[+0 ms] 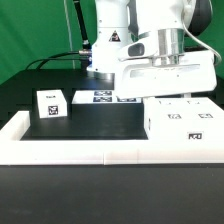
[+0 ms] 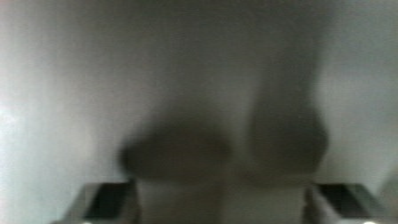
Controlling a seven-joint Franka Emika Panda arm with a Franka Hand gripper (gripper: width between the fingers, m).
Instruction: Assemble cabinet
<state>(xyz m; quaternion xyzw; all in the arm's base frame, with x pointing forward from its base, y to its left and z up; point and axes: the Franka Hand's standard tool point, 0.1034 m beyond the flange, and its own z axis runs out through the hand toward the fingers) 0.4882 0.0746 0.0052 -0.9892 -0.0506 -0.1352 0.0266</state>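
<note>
White arm (image 1: 122, 30) angled down over open box (image 1: 186, 126), end effector (image 2: 228, 200) at white panel (image 1: 166, 76), grip state unclear

Robotics lab, a test bench setup. A white robot arm (image 1: 120, 30) stood over a black table (image 1: 100, 118), with a green curtain (image 1: 30, 30) hung behind and a cable (image 1: 60, 55) trailing at the back. A low white wall (image 1: 100, 150) fenced the work area. Square black-and-white tags marked the marker board (image 1: 103, 97) and loose white parts (image 1: 51, 104).
</note>
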